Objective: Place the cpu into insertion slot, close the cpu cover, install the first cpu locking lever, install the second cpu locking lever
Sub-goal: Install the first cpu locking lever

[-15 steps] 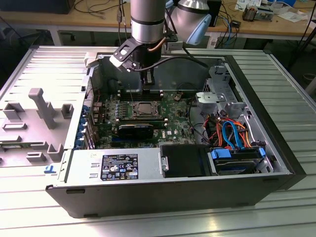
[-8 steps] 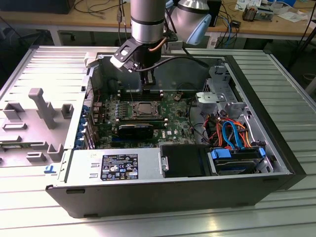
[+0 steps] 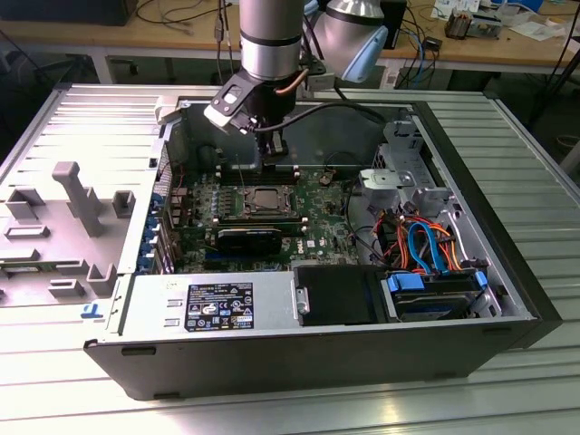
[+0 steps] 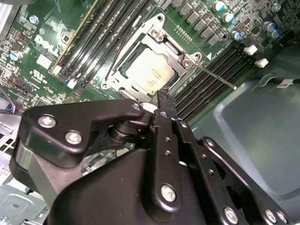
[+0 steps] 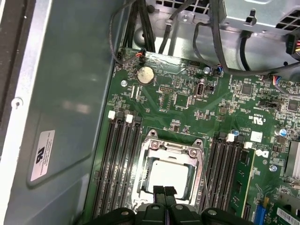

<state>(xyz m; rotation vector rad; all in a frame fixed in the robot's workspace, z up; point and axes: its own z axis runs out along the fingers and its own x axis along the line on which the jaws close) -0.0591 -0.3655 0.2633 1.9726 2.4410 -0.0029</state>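
Slatted metal bench (image 3: 299,412) carries an open PC case (image 3: 272,358) lying on its side; cluttered desks behind. Grey fixture blocks (image 3: 77,195) sit on the bench at the exterior view's left.

Robot arm (image 3: 270,36) comes down from above into the case, over the far part of the green motherboard (image 3: 317,227). Boxy power supply (image 3: 208,304) runs along the case's near wall. Orange & blue cables (image 3: 421,249) bunch at the exterior view's right.

Long black memory slots (image 5: 119,159) flank the insertion slot (image 3: 243,203) on both sides.

The cpu cover (image 5: 171,151) lies flat on the slot, its window framing the cpu (image 5: 169,177), which sits inside the slot w/ dull silver top showing. In the second wrist view a thin lever rod (image 4: 215,76) sticks out from a socket corner across the memory slots; can't tell if it's latched.

Claw (image 5: 163,191) hangs just beside the slot's edge, fingers (image 5: 158,192) pressed together, narrow, nothing visible between them. Contact w/ cover: can't tell.
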